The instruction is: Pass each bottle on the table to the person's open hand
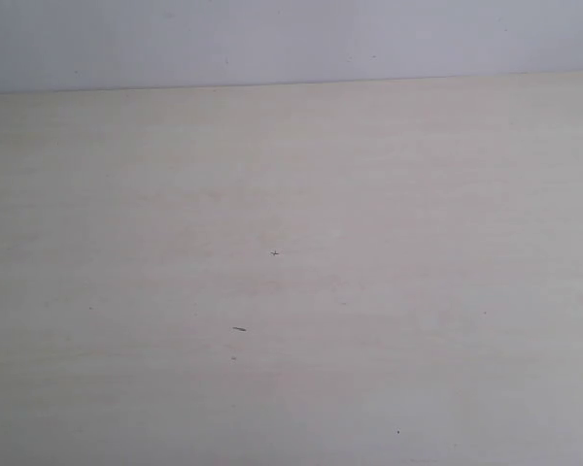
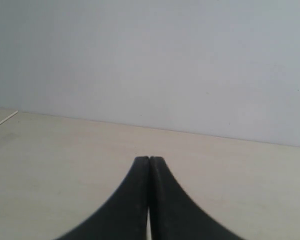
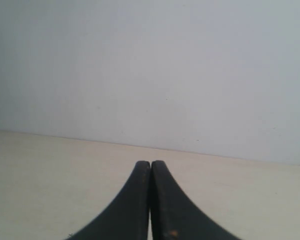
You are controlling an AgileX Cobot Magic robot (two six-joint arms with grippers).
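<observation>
Bottles: we saw none of the bottles in any view, and where they stood we could not tell
Table: the table (image 1: 291, 291) ran pale and bare across the exterior view, marked only by a few tiny dark specks (image 1: 240, 329), with a plain grey wall (image 1: 272, 39) behind its far edge
Open hand: no person's open hand showed in any of our three views
Arms: neither arm reached into the exterior view
Left gripper: the left gripper (image 2: 149, 159) had its jaws pressed together with no gap at the tips; it gripped nothing, touched nothing that we could see, and hung over the table facing the wall
Right gripper: the right gripper (image 3: 150, 163) was clenched the same way, tips meeting, nothing between them, over bare table and facing the wall
Step in hand: we judged that no handover was under way; with nothing to grasp in sight, this was either the moment ahead of the first pick or the rest after the last one, and we could not say which
Next move: if any bottles were left, we judged that one arm would need to find one, part its jaws wider than the bottle's body, come down around it and close; the open hand would also have to come into reach
</observation>
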